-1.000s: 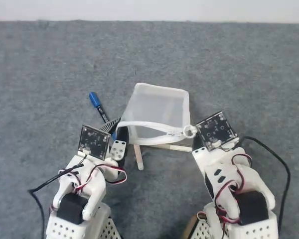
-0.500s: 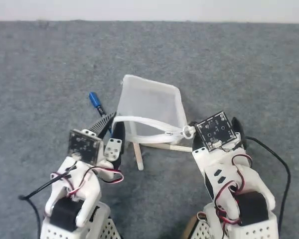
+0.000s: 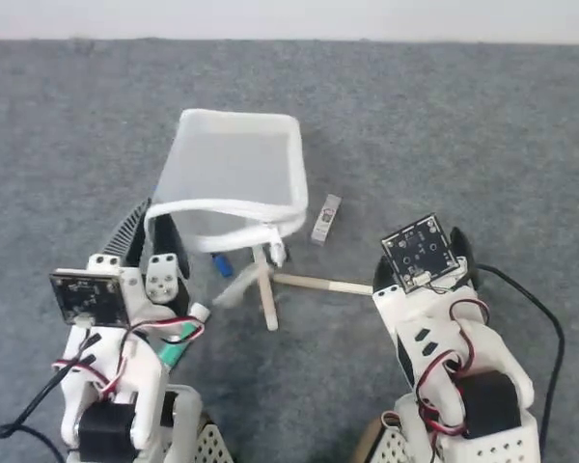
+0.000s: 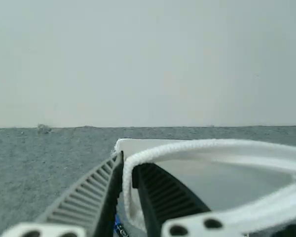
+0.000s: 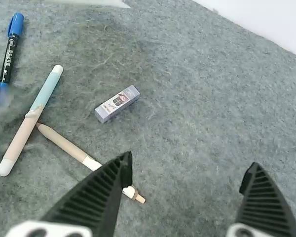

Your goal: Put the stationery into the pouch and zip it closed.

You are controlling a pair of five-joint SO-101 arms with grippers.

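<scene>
Fingers of the left gripper [image 4: 129, 163] are pressed together on the white zipper rim of the pouch [image 3: 236, 164], pinching it at the corner of the mouth nearest that arm. We see the mouth gaping open toward the arms, with the mesh body stretching away over the grey mat [image 3: 463, 116].

Just beside the mouth lie a blue marker [image 5: 9, 47], a pale pen [image 5: 32, 118] and a wooden pencil [image 5: 69, 148] that touches the pen. A small eraser box [image 5: 117, 103] sits near them, apart. All are outside the pouch. A green glue stick [image 3: 177, 353] lies close against the left arm.

We find the right gripper [image 5: 187, 170] spread wide and holding nothing, over the mat beside the pencil's end.
</scene>
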